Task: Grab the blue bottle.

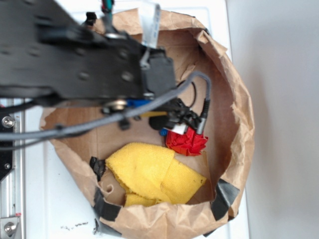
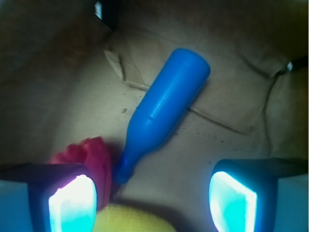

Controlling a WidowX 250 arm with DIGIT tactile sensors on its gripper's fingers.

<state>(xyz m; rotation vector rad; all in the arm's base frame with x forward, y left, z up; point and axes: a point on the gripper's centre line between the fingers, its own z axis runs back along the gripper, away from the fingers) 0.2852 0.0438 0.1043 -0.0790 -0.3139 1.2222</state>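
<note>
The blue bottle (image 2: pixel 164 108) lies on its side on the brown paper floor in the wrist view, body to the upper right, narrow neck pointing down-left. My gripper (image 2: pixel 152 200) is open, its two glowing pads wide apart, with nothing between them; the neck tip sits just beyond the gap. In the exterior view the arm hides most of the bottle; only a sliver of blue bottle (image 1: pixel 137 103) shows under it. My gripper itself is hidden under the black arm (image 1: pixel 75 55) there.
A crumpled red paper ball (image 1: pixel 185 142) lies close beside the bottle's neck, red paper ball (image 2: pixel 89 154) by my left pad. A yellow cloth (image 1: pixel 149 174) lies at the front. Tall paper bag walls (image 1: pixel 239 114) ring everything.
</note>
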